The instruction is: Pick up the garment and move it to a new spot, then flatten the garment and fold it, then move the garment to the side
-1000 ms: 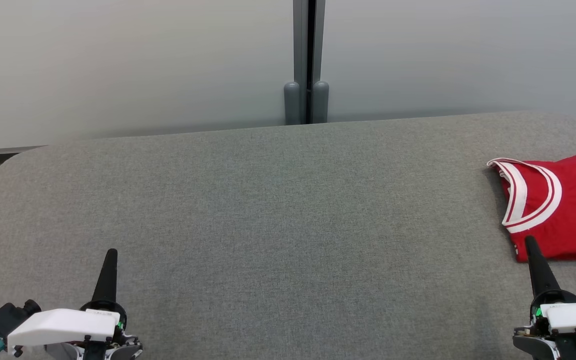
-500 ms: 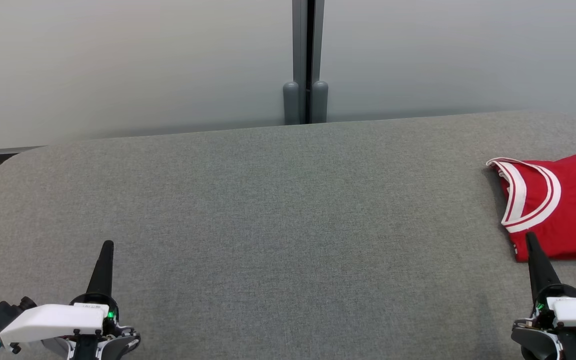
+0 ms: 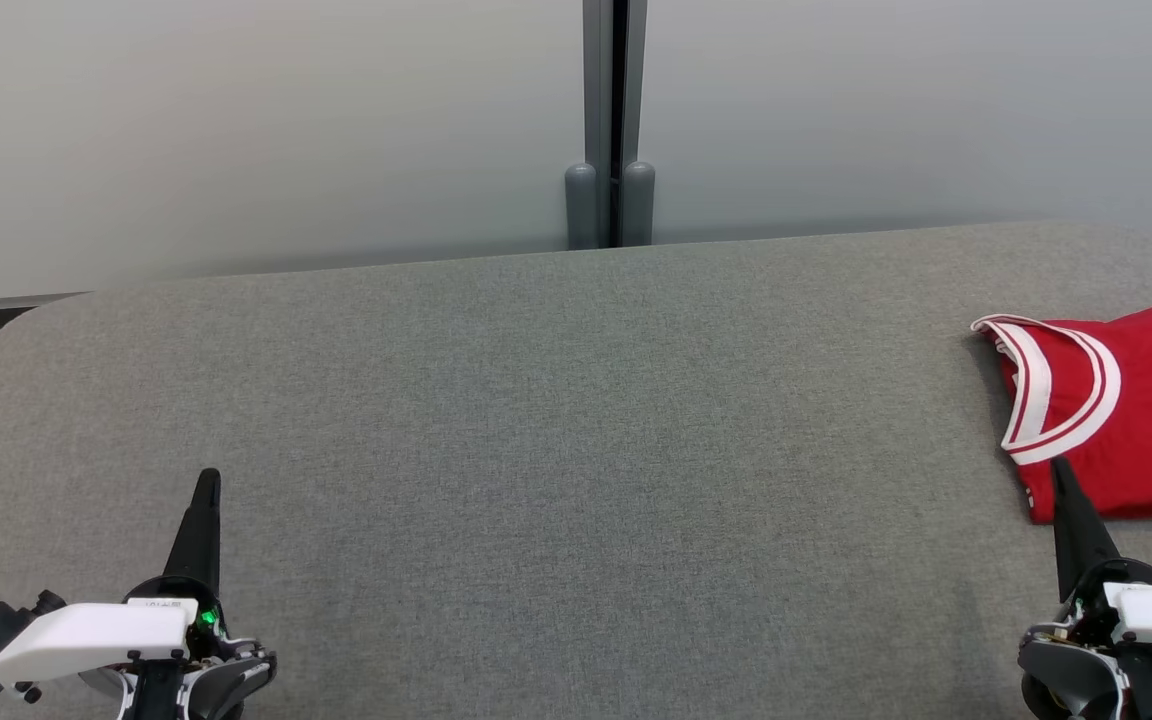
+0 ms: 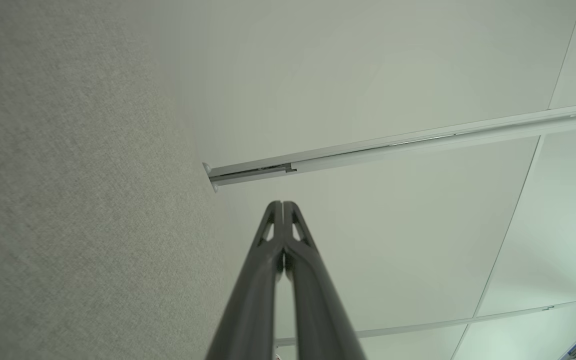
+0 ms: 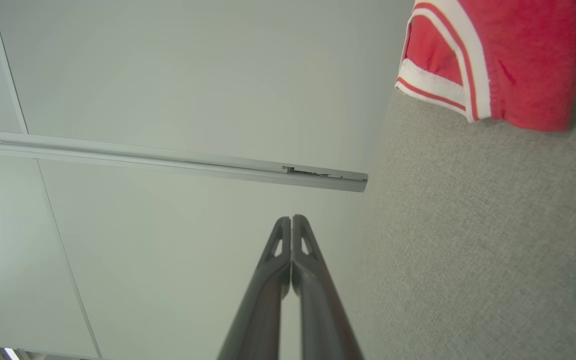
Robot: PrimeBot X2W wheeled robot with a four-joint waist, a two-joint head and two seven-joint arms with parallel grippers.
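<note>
No legible text, jersey lettering cut off at edge

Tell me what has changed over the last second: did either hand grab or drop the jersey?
Both hands crept slightly up the head view: the left hand also drifted a little left, while the right hand barely shifted. Nothing was taken hold of or let go; both are shut and empty. The red jersey lies folded as before at the right end of the grey fabric surface.

The jersey runs off the head view's right edge, so its far part and most of its white lettering are cut away, unreadable. The tip of the right gripper hides a sliver of the jersey's near corner.
</note>
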